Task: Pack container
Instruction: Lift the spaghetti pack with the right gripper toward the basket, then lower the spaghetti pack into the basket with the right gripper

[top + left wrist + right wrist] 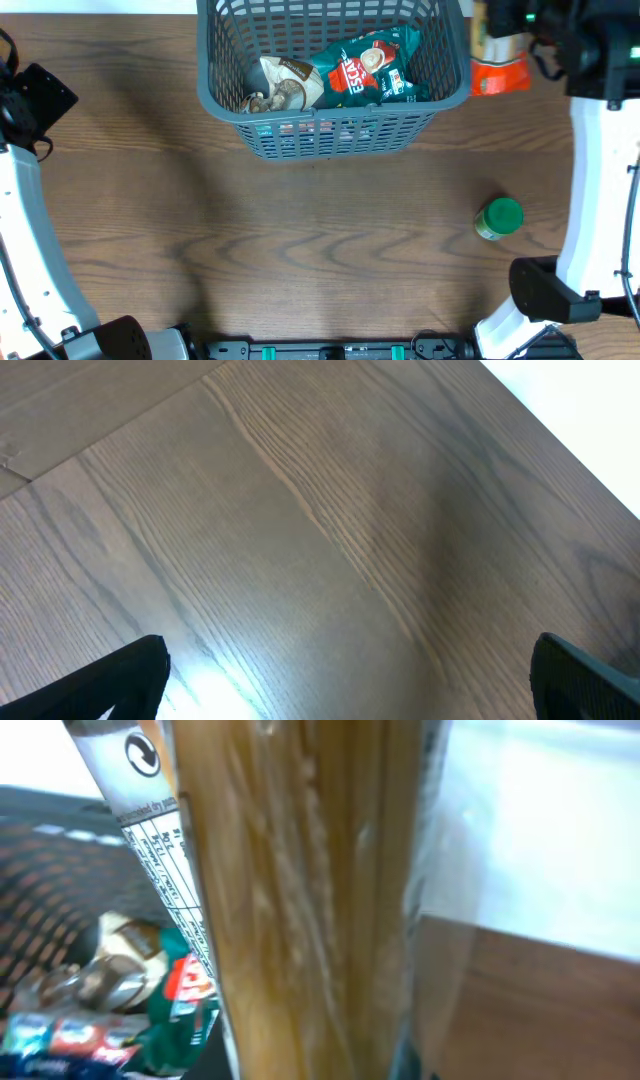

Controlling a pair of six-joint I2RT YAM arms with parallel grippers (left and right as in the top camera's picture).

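The container (330,140) sits at the far middle of the tabletop (300,240), with a green packet (372,68) and a pale one (285,85) lying inside. The right jaws grip a pasta packet (300,910) just beside its right rim — the left jaws gape wide over wood at the left. A green-lidded jar (499,218) stands well apart, on the right.

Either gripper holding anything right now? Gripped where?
Yes: the right gripper holds the spaghetti packet beside the container. Its orange end sticks out free; the exact grip spot is hidden. The left gripper is open above the table, holding nothing.
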